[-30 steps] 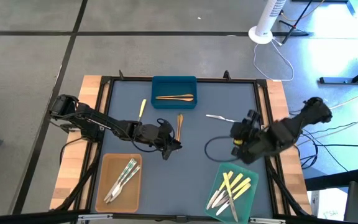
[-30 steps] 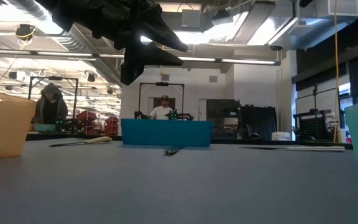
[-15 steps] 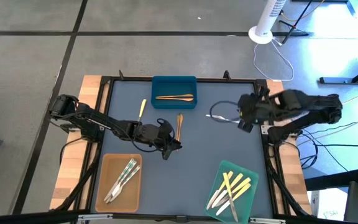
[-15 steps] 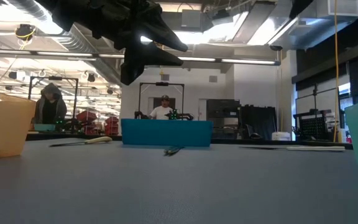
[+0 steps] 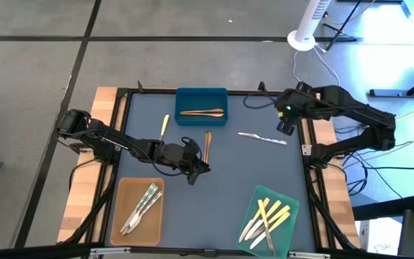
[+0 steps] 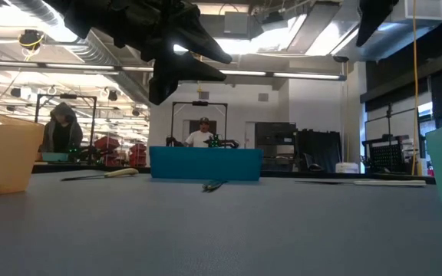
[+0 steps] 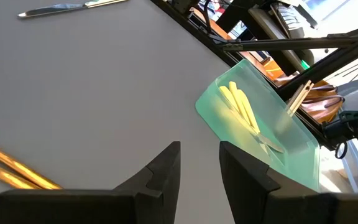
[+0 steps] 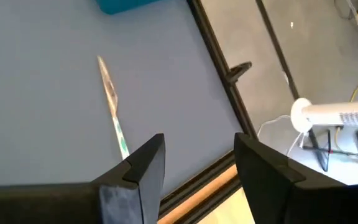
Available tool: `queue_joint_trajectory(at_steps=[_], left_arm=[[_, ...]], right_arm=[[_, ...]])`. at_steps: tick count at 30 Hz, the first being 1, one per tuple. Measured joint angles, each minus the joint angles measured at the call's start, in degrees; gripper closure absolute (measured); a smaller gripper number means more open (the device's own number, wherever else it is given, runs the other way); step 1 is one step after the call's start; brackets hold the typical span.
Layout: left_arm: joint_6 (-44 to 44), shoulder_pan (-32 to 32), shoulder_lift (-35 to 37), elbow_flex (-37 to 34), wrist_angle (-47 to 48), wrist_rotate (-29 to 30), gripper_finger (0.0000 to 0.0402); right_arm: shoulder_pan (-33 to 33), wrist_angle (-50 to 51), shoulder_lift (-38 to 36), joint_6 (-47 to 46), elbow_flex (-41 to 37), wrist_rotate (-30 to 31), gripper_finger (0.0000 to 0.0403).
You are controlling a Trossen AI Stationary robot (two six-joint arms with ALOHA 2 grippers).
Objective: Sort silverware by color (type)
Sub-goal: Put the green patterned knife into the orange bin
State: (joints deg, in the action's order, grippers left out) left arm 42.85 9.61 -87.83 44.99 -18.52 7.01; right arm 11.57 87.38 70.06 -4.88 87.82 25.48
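My left gripper [image 5: 200, 171] [image 7: 199, 167] hangs open and empty above the table's middle, next to two wood-brown utensils [image 5: 208, 144] that lie flat on the table. My right gripper [image 5: 284, 122] [image 8: 197, 162] is open and empty, raised near the far right edge, beside a silvery utensil [image 5: 262, 137] [image 8: 110, 99] lying flat. A pale yellow-handled knife [image 5: 164, 126] lies left of the blue tray [image 5: 221, 97], which holds two brown utensils [image 5: 201, 112]. The tan tray [image 5: 124, 188] holds silvery utensils [image 5: 142, 205]. The green tray [image 5: 293, 205] holds pale yellow utensils [image 5: 272, 212] and some silvery ones.
A black frame [image 5: 304, 137] borders the table, with wooden strips outside it. A white fan base [image 5: 302, 39] and cables stand on the floor beyond the far right corner. People show in the room behind the table in the low view [image 6: 202, 136].
My right gripper has swung from above the table's right middle toward the table's far edge, past the silvery utensil to the far right corner, turning as it went. It stays open and empty. My left arm has kept still.
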Motion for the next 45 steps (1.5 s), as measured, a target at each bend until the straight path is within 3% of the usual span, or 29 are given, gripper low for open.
queue_joint_trajectory(at_steps=[12,19,36,45], left_arm=[[0.0,0.0,0.0,0.0,0.0,0.0,0.0296],[0.0,0.0,0.0,0.0,0.0,0.0,0.0296],[0.0,0.0,0.0,0.0,0.0,1.05,0.0296],[0.0,0.0,0.0,0.0,0.02,1.05,0.0296]], right_arm=[[16.88,-18.28,-2.14,13.85,-22.42,-17.07,0.0224],[22.15,-27.05,-2.05,15.92,-33.26,-23.6,0.0224],[22.97,-36.97,-2.05,17.25,-45.93,-27.04,0.0224],[22.97,-41.39,-1.93,17.29,-46.91,-30.08,0.0224]])
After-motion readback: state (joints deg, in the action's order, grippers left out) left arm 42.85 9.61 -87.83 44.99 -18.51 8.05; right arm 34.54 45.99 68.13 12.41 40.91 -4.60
